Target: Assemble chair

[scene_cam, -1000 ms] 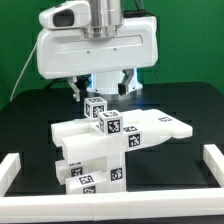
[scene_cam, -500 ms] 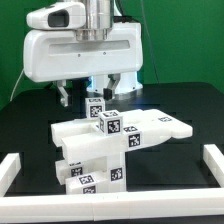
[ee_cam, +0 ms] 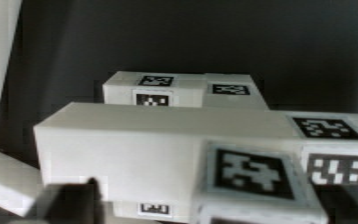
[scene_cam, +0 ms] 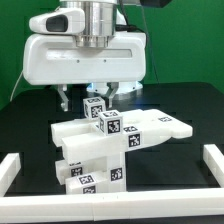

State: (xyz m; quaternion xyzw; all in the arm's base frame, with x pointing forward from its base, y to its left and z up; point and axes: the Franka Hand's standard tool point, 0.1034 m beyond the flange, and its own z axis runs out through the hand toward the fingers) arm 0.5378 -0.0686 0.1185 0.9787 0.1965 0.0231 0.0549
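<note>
Jaws look parted with the small tagged cube between them, and you see both dark fingertips, at the lower left and lower right of the wrist view, so treat the jaws as fully open. Gripper hangs at upper centre of the exterior view, just above the small tagged cube topping the chair.

Risk: if you descend off-centre, a finger could land on the cube's top instead of straddling it and shove the whole stack. I judge the parts to be only loosely seated, so a side knock could unseat the slab.

Chair sits centre frame on the black table, inside the white border rail. Its long axis runs lower left to right of frame, slab end pointing right. Stacked blocks stand upright.
</note>
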